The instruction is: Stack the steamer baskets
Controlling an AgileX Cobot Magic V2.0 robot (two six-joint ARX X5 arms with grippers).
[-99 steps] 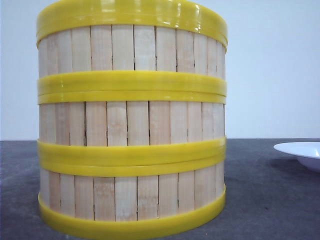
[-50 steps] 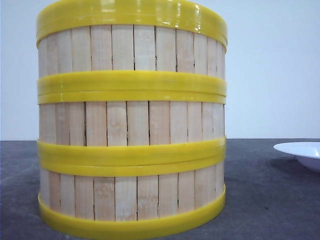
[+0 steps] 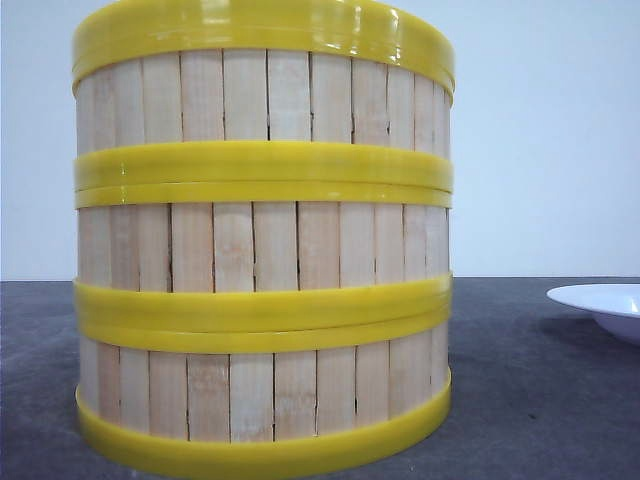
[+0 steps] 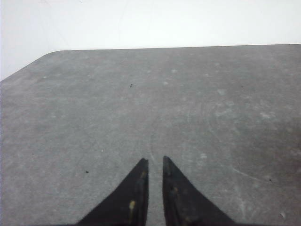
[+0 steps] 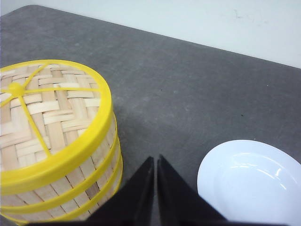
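Observation:
Three steamer baskets stand stacked in one column close to the front camera: the top basket (image 3: 262,95), the middle one (image 3: 262,245) and the bottom one (image 3: 262,395). In the right wrist view the same stack (image 5: 91,179) carries a woven lid (image 5: 47,113) with a yellow rim. My right gripper (image 5: 155,159) is shut and holds nothing; it hangs over the table between the stack and a white plate. My left gripper (image 4: 155,161) is shut too, empty, above bare grey table (image 4: 141,94), with no basket in its view. Neither gripper shows in the front view.
A white plate (image 5: 254,181) lies on the table to the right of the stack, and its edge shows in the front view as the plate (image 3: 605,305). The table's rounded far corner (image 4: 42,56) and a pale wall lie beyond the left gripper.

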